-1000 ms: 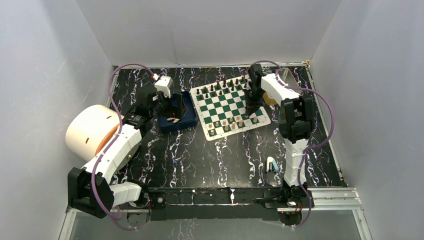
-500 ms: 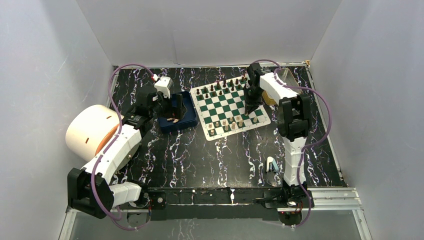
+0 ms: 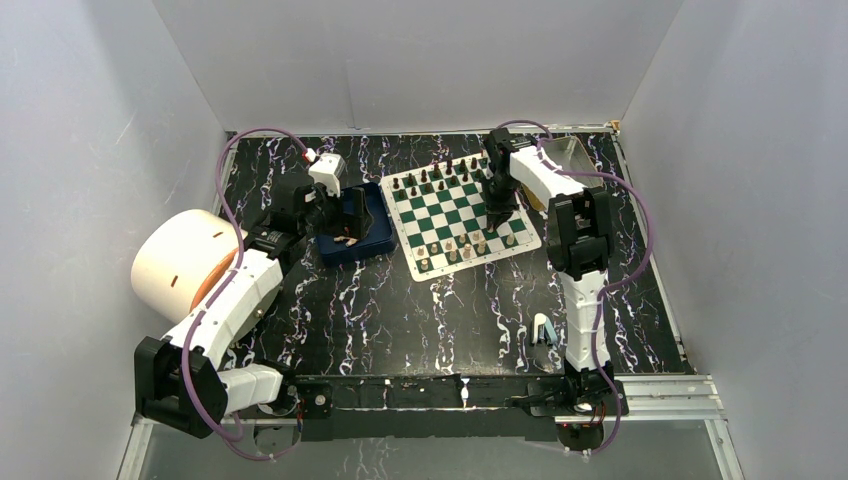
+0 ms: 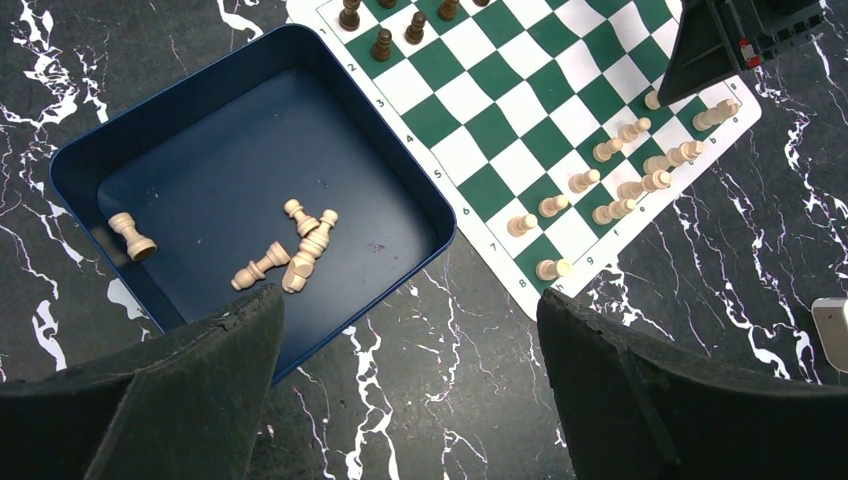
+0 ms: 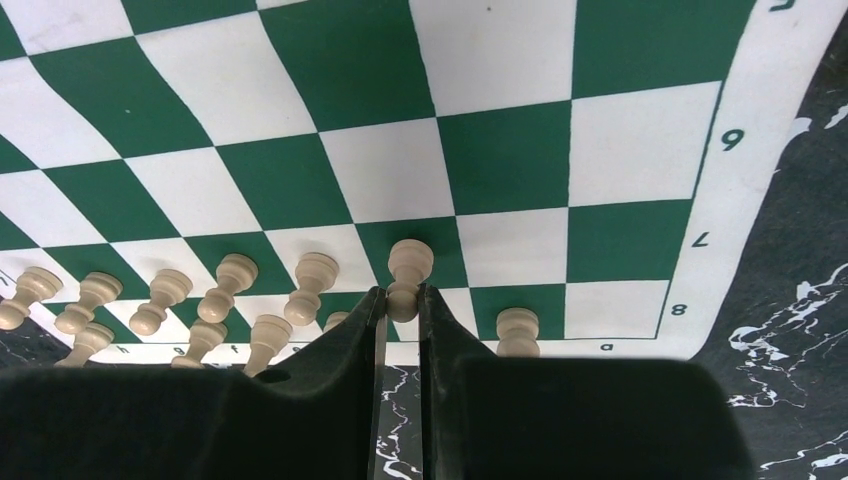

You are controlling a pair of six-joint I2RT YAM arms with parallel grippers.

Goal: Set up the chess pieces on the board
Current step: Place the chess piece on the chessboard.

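The green-and-white board (image 3: 455, 205) lies at the table's far middle. Cream chess pieces (image 4: 620, 180) stand in two rows along its near edge, and dark pieces (image 3: 440, 170) line its far edge. My right gripper (image 5: 402, 295) hangs over the near right corner (image 3: 497, 218), shut on the head of a cream pawn (image 5: 410, 262) that stands upright on a green square. My left gripper (image 4: 410, 310) is open and empty above the blue tray (image 4: 250, 60). Several cream pieces (image 4: 300, 245) lie on their sides in that tray.
A big white roll (image 3: 185, 260) sits at the left, beside the left arm. A yellow-rimmed tin (image 3: 565, 155) stands behind the board's right corner. A small white and blue object (image 3: 543, 330) lies near the right arm's base. Grey walls close in three sides.
The right arm has shifted a little to the left along the board's right side, its fingers now round the pawn. The left arm has not moved.
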